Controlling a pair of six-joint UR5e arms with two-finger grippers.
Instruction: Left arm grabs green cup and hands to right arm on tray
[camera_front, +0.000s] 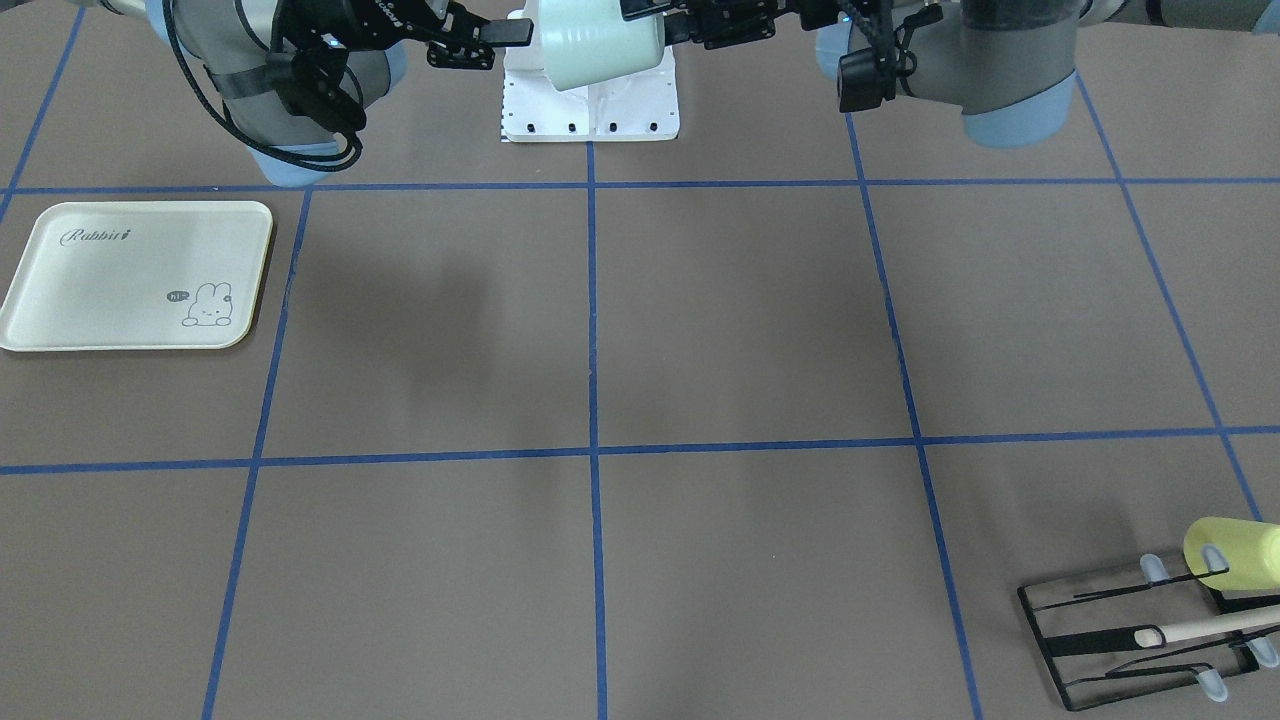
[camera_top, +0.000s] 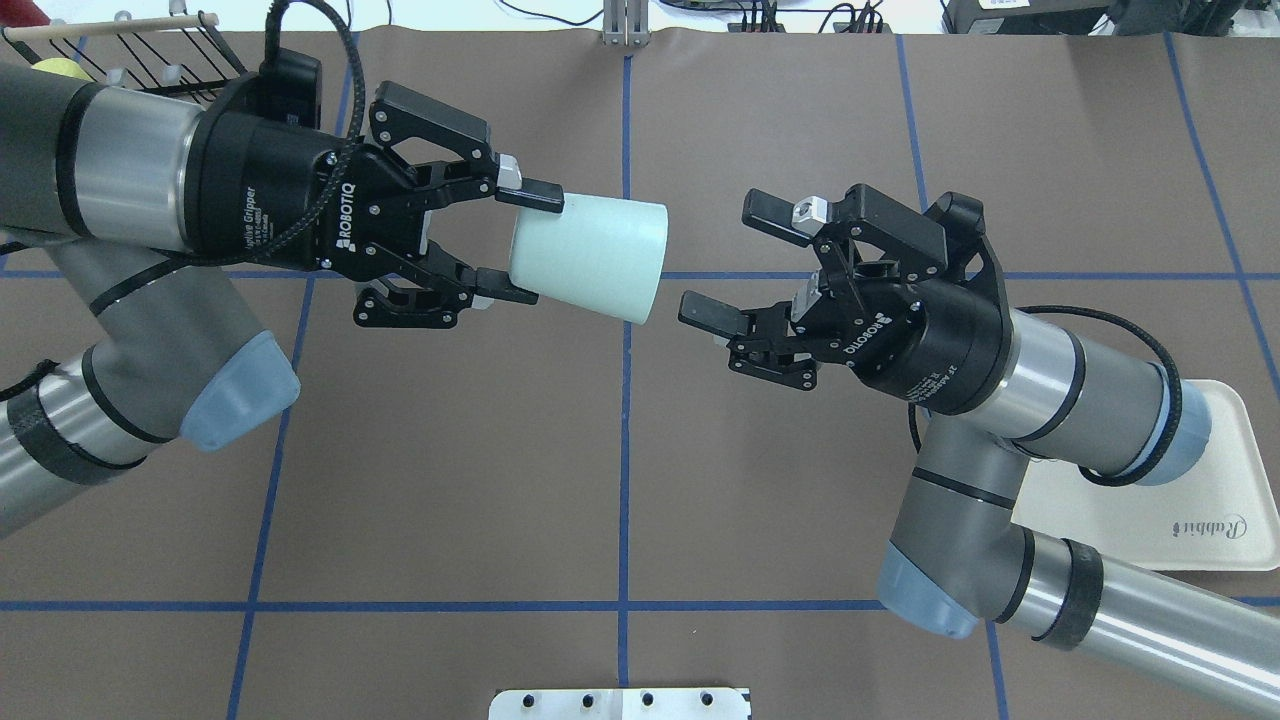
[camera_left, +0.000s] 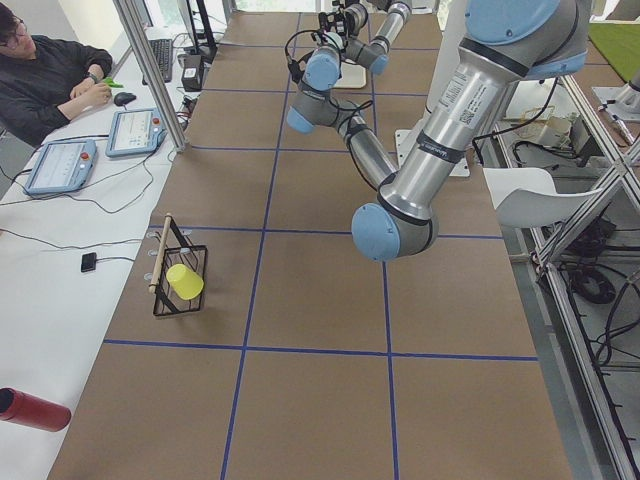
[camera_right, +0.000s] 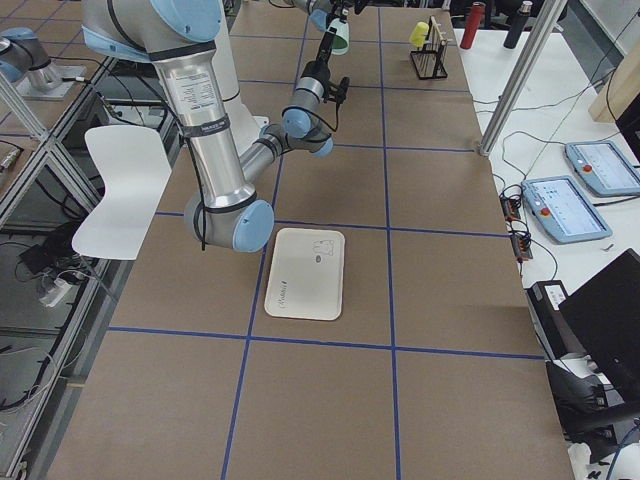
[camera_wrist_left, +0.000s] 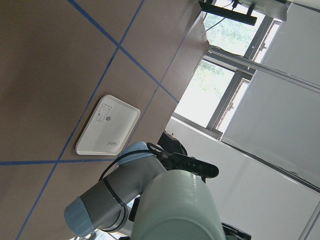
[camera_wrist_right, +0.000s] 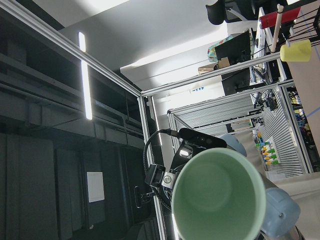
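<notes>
In the overhead view my left gripper (camera_top: 525, 245) is shut on the base of the pale green cup (camera_top: 590, 258). It holds the cup on its side in mid-air, mouth toward my right arm. My right gripper (camera_top: 735, 260) is open and faces the cup's rim across a small gap, without touching it. In the front view the cup (camera_front: 600, 40) hangs at the top edge between the right gripper (camera_front: 490, 45) and the left gripper (camera_front: 665, 22). The right wrist view looks into the cup's mouth (camera_wrist_right: 217, 195). The cream tray (camera_front: 140, 275) lies empty on the table, partly under my right arm (camera_top: 1200, 500).
A black wire rack (camera_front: 1130, 630) with a yellow cup (camera_front: 1235, 552) and a wooden stick stands at the table's far corner on my left side. The white base plate (camera_front: 590, 100) is between the arms. An operator (camera_left: 50, 70) sits beside the table.
</notes>
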